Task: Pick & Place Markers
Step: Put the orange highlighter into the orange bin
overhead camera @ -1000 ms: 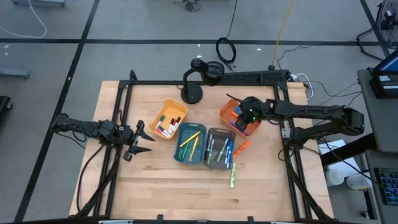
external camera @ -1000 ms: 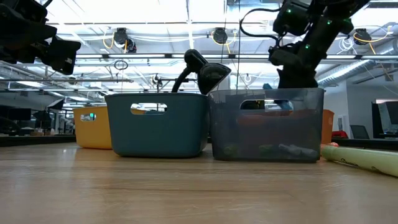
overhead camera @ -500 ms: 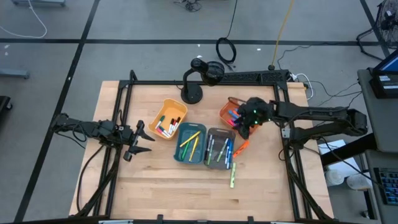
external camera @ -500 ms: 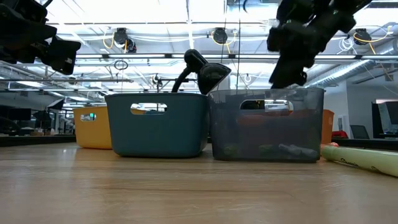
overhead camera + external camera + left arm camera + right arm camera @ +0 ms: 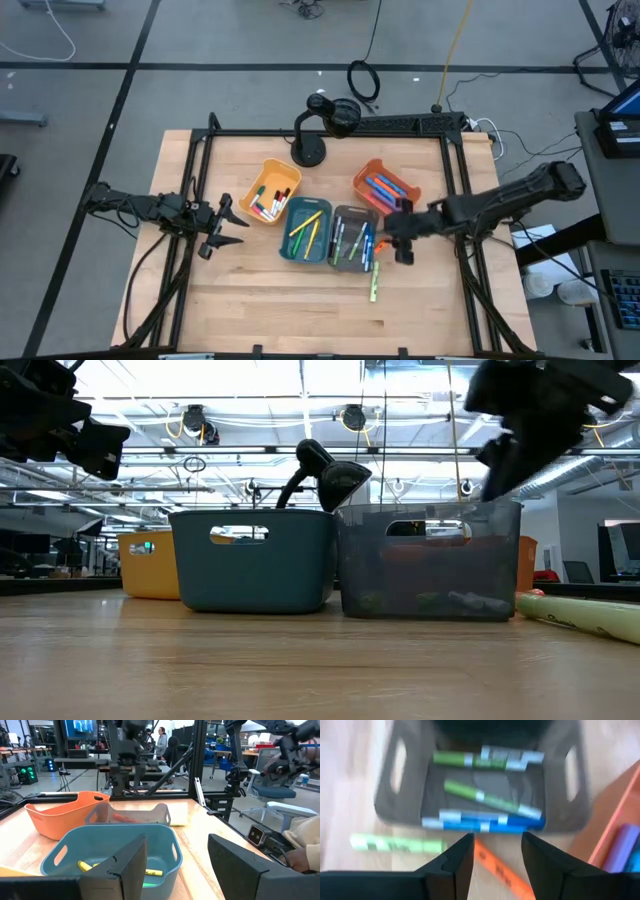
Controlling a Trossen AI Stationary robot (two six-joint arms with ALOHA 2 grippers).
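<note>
— Where to look for the orange marker (image 5: 500, 867)?

— On the bare table (image 5: 250, 300), just right of the grey bin (image 5: 350, 240), centre-right in the high view. Sits under the right gripper (image 5: 398, 238), so mostly covered from above. Shows plainly only from the right wrist: lying slantwise on the wood below the gap between the dark fingers (image 5: 447, 865), not touched by either.

— Gripping anything?

— No. Spread apart, with nothing held. Same for the left gripper (image 5: 222, 228) at left-centre: parted, empty, well apart from every marker.

— Loose ones, counted?

— Two. The orange one, plus a light green marker (image 5: 376, 281) lower down, just below the grey bin's right corner.

— Bins?

— Four, in a band across the middle: yellow bin (image 5: 270, 190), teal bin (image 5: 306, 228), grey, then orange bin (image 5: 385, 188) at upper right. Markers in all four. Inside the grey one, by the right wrist view: two green markers (image 5: 485, 795) and a bunch of blue markers (image 5: 485, 822), number hard to tell.

— Anything gained from the low view?

— Only bin walls, with little of the contents. Gives the light green marker as a pale bar at lower right and the right gripper as a blur at upper right. From the left wrist: a yellow marker (image 5: 85, 866) on the teal bin's floor.
</note>
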